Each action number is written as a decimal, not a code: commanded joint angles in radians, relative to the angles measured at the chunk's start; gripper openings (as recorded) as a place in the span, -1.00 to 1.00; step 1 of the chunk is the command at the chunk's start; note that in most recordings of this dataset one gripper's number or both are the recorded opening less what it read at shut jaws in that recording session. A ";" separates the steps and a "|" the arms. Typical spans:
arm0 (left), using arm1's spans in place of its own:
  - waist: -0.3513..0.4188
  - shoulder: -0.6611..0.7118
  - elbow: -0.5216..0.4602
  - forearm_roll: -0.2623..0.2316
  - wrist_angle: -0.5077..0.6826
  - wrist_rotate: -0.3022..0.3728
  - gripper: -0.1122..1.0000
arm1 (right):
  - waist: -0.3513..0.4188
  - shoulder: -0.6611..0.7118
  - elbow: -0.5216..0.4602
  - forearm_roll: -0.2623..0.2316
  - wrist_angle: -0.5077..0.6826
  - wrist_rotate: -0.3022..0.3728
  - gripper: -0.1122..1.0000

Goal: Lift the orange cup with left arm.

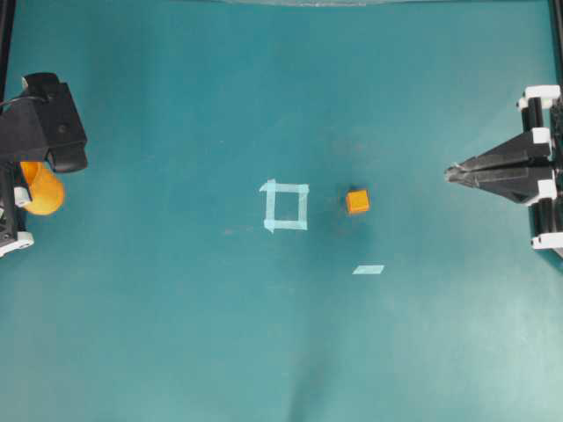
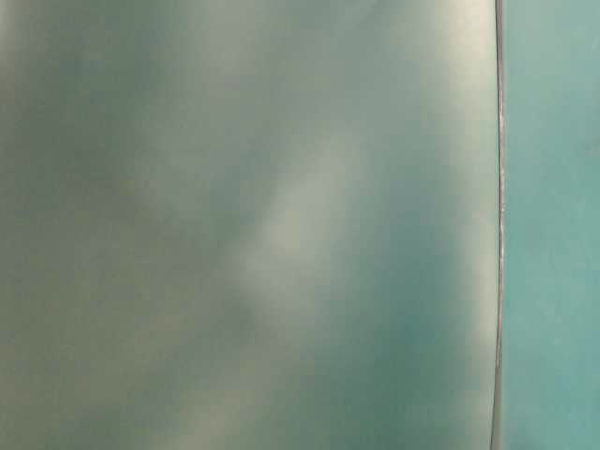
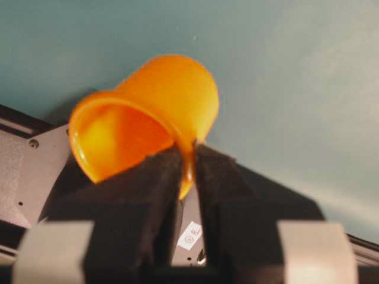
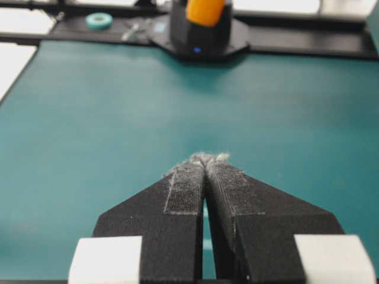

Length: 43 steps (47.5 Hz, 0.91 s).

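Pinching orange cup [image 3: 148, 112] rim, left end effector [image 3: 188, 157] nearly closed; cup tilted, clear of table [image 1: 281, 352]; right end effector [image 4: 204, 163] closed, empty, far

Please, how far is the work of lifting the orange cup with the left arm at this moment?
Done: the left claw has pinched the orange cup by its rim, tilted, off the table. In hand: holding it up. Left: apparently nothing. The right claw rests shut; the orange cube is untouched.

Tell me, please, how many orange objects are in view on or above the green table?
2. The orange cup is at the far left, pinched by its rim in the left gripper. The small orange cube sits right of the tape square. None seems hidden.
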 commanded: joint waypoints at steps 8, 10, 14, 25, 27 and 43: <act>-0.002 -0.002 -0.051 0.005 0.040 0.002 -0.65 | 0.002 0.003 -0.029 -0.002 -0.003 -0.002 -0.80; -0.002 -0.002 -0.052 0.005 0.043 0.002 -0.65 | 0.002 0.003 -0.029 -0.002 -0.003 -0.002 -0.80; -0.002 -0.002 -0.054 0.005 0.041 0.002 -0.65 | 0.002 0.006 -0.029 -0.002 -0.003 -0.002 -0.80; -0.002 -0.002 -0.063 0.005 0.048 0.003 -0.66 | 0.002 0.008 -0.029 -0.003 -0.003 -0.002 -0.80; -0.002 -0.002 -0.066 0.005 0.049 0.003 -0.66 | 0.002 0.008 -0.029 -0.002 -0.003 -0.002 -0.80; -0.002 -0.002 -0.074 0.006 0.055 0.005 -0.65 | 0.002 0.012 -0.029 -0.002 -0.003 -0.002 -0.80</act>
